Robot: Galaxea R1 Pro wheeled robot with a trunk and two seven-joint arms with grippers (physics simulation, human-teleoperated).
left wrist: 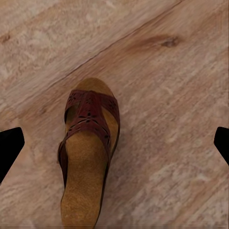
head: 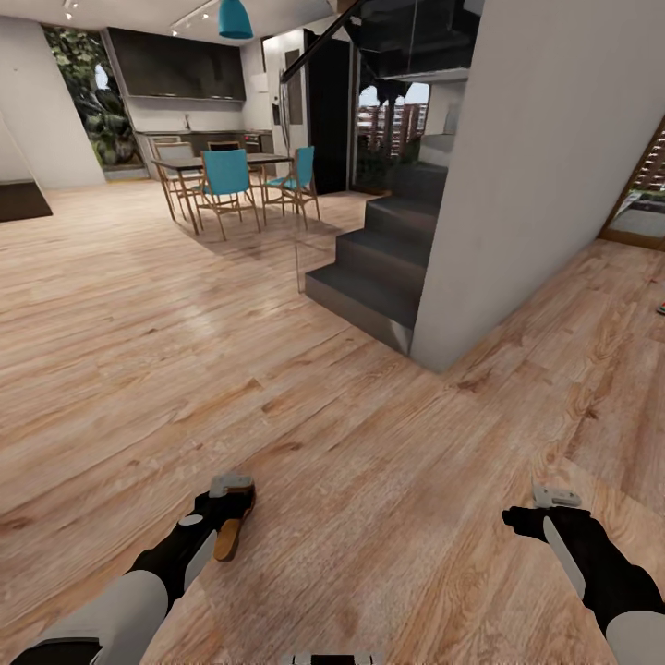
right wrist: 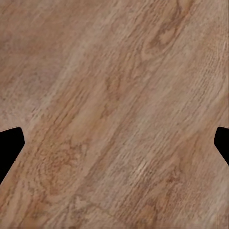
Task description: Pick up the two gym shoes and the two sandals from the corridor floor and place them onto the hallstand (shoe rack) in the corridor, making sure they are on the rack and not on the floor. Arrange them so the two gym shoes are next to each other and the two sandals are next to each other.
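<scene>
Left gripper [head: 231, 503] over one dark brown leather-look open sandal [left wrist: 88, 152] on the light brown wood-grain plank floor [head: 351, 434]. In left wrist view, both dark fingertips sit at the frame edges, spread wide, nothing between them but sandal and floor. No contact visible.

Sandal directly ahead of left gripper, lying flat, sole down, tan footbed up, strap band across the front half. Long axis runs roughly crosswise to the line joining the fingertips, tilted slightly, and sits off-centre toward one fingertip. Heel end cut off by frame edge. In head view, just a tan sliver of the sandal under the left gripper.

Right gripper [head: 554, 503] well apart from it, over bare planks; fingertips at edges of right wrist view, also spread wide, empty.

Judgement: left arm clearly nearer, so its pick. Closing across the narrow width looks feasible as oriented; probably needs a small sideways shift to centre the sandal, then straight descent.

No rack, gym shoes or second sandal identifiable. Small coloured speck at far right edge of head view, too small to call. Grey staircase [head: 379, 268] and teal dining chairs [head: 226, 180] further off.
</scene>
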